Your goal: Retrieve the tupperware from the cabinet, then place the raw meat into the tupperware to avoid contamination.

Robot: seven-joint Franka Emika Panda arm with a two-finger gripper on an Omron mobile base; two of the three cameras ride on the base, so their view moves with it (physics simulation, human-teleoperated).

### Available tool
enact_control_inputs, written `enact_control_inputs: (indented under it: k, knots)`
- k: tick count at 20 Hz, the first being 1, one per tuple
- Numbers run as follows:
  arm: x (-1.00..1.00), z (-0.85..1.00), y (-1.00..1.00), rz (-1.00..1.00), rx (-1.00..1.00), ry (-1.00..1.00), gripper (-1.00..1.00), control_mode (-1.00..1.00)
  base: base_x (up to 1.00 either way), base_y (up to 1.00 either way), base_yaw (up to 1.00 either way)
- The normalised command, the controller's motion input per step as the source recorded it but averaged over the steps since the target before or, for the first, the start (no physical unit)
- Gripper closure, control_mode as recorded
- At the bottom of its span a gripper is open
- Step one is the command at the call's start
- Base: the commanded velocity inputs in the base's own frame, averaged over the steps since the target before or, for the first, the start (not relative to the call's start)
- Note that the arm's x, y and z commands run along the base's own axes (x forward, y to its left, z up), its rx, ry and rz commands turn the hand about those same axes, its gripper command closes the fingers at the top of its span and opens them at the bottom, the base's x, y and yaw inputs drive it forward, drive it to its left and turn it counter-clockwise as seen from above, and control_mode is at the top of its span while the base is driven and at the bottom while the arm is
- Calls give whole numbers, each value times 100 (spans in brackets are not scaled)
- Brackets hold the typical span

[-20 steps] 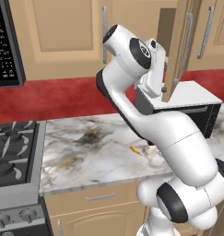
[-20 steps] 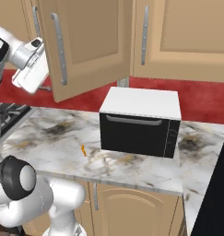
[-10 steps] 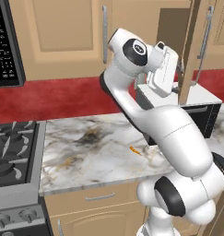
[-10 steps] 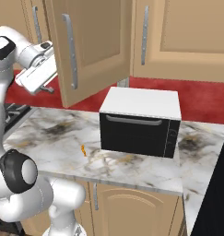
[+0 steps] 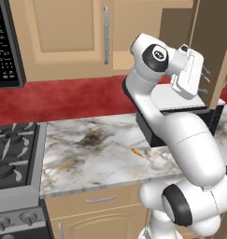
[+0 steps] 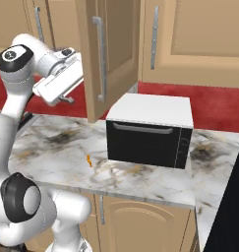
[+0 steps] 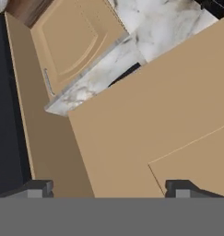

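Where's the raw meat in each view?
Left base view: raw meat, orange sliver on the counter, centre, left of the black oven.
Right base view: meat left of centre, left of the oven.
Hand view: can't spot it.
Shared landmark: the oven.

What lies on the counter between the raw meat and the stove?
Nothing lies there: in the left base view, bare marble counter runs from the raw meat to the stove.
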Motion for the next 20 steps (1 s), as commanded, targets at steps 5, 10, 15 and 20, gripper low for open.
enact_control_inputs:
  k: [5,10,15,20]
  knots:
    - [-1,-5,-51,2,-7,0,-100,-100,0,0,0]
    - [0,-20,-3,9,-3,1,-100,-100,0,0,0]
    - [13,-7,25,-4,-2,1,-100,-100,0,0,0]
    - [36,-1,50,-25,-3,-3,-100,-100,0,0,0]
